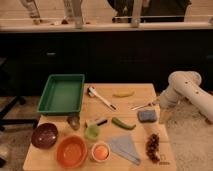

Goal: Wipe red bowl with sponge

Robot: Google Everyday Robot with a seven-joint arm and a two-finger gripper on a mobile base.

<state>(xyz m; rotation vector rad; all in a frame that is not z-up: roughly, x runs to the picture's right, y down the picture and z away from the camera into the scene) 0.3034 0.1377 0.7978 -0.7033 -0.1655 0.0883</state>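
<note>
The red bowl (71,151) is wide, shallow and orange-red, and sits at the front left of the wooden table (132,90). The sponge (147,116) is a small blue-grey pad lying flat near the table's right edge. My white arm (182,89) reaches in from the right. Its gripper (163,115) hangs low just beyond the table's right edge, a short way right of the sponge and far from the bowl. It holds nothing that I can see.
A green tray (62,93) is at the back left and a maroon bowl (44,135) at the left. Also here: pale cup (100,151), pale-blue cloth (125,147), dark berry cluster (152,145), green cup (92,132), green vegetable (123,123), banana (123,93), white-handled brush (101,97).
</note>
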